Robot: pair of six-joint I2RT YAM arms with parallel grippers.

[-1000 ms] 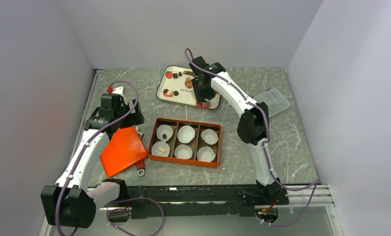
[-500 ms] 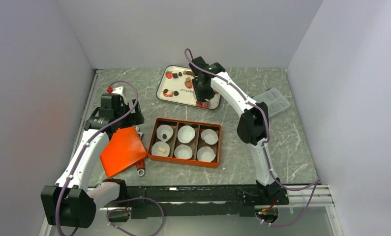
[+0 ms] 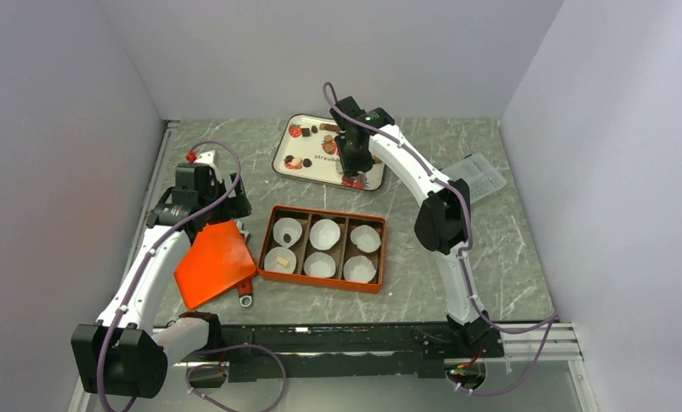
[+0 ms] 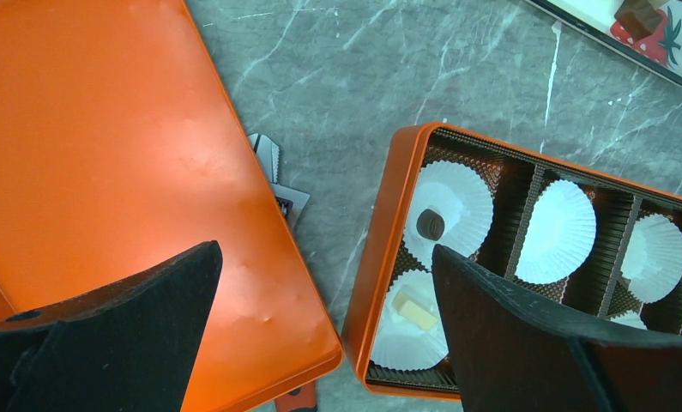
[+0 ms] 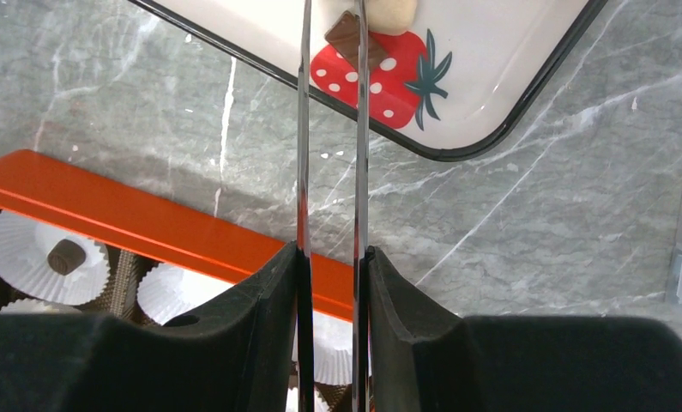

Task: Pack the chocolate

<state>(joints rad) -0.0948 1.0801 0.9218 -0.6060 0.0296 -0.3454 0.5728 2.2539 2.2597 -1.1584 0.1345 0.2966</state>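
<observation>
Brown square chocolate (image 5: pixel 347 39) sits on a glossy, black-rimmed white tray (image 5: pixel 491 60).

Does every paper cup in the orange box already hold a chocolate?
No: a dark round chocolate and a tan chocolate each sit in a cup, but the middle paper cup is plainly empty.

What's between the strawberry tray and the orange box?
Only bare marble tabletop, shown in the right wrist view; metal tongs held by the right end effector cross above it.
</observation>
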